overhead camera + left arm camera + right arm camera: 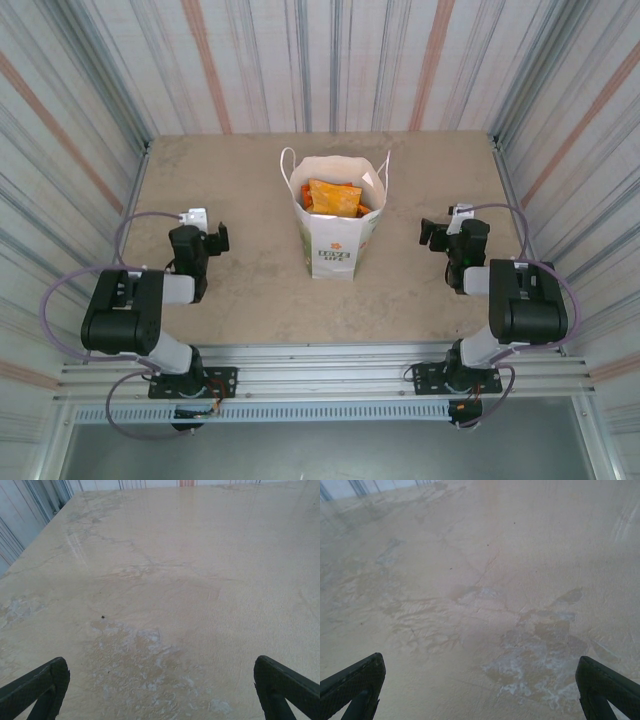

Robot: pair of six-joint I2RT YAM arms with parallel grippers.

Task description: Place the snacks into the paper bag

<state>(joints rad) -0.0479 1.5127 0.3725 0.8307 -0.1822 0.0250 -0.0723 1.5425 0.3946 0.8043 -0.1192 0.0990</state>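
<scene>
The white paper bag (334, 232) stands upright in the middle of the table, its cord handles spread at the top. Orange and yellow snacks (335, 198) lie inside its open mouth, with a bit of green at one edge. My left gripper (213, 238) rests to the left of the bag, well apart from it, and my right gripper (432, 233) rests to its right. Both are open with nothing between the fingers. In the wrist views, the left gripper (161, 690) and the right gripper (480, 690) each show two dark fingertips spread wide over bare tabletop.
The beige table (250, 190) is scuffed and stained. Striped walls (60, 150) close it in on the left, back and right. A metal rail (320, 375) with both arm bases runs along the near edge.
</scene>
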